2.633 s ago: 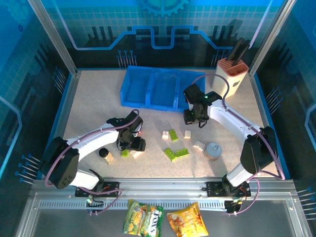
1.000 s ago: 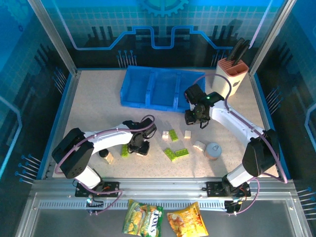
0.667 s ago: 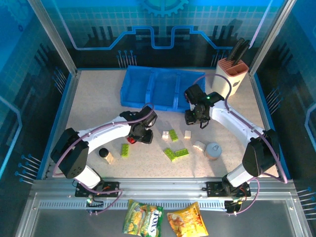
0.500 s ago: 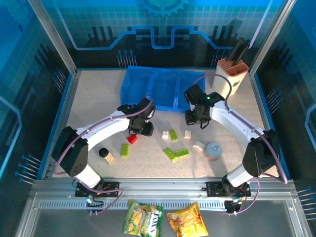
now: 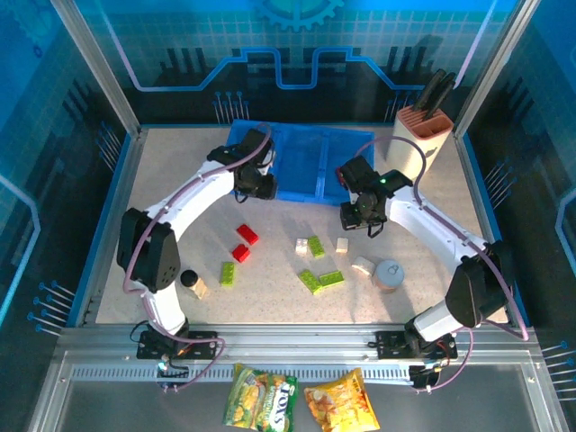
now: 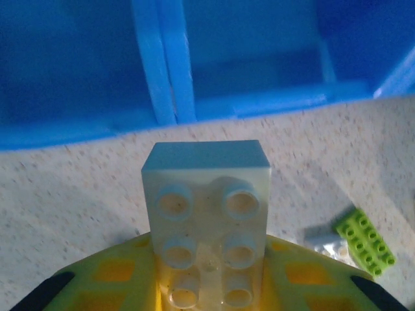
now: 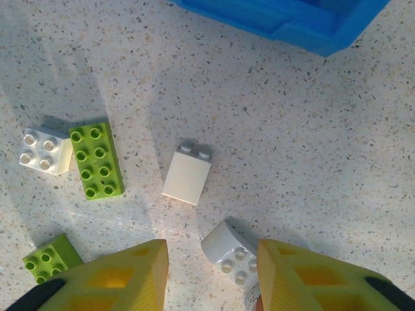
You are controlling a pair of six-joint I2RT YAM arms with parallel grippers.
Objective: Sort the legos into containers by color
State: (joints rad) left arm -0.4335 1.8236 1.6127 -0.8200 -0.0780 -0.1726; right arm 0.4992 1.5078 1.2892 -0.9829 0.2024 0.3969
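Observation:
My left gripper (image 5: 255, 186) is shut on a cream lego (image 6: 206, 207), held just before the front wall of the blue tray of containers (image 5: 297, 130), near the divider (image 6: 162, 71) between its left and middle compartments. My right gripper (image 5: 363, 217) hangs open over the table, with a cream brick (image 7: 187, 175) and a curved white one (image 7: 233, 251) below its fingers (image 7: 123, 272). Loose on the table lie two red legos (image 5: 247, 234) (image 5: 240, 253), lime green ones (image 5: 229, 273) (image 5: 316, 246) (image 5: 321, 280) and white ones (image 5: 302, 245) (image 5: 342, 244) (image 5: 363, 265).
A dark-capped bottle (image 5: 189, 279) stands at the front left with a pale brick beside it. A grey tin can (image 5: 389, 274) sits at the front right. The beige knife block (image 5: 421, 135) stands at the tray's right end. Snack bags (image 5: 261, 400) lie beyond the near rail.
My left arm has swung from the front-left bricks up to the tray's front edge, carrying the cream lego. Two red bricks it covered now show. The right arm barely moved.

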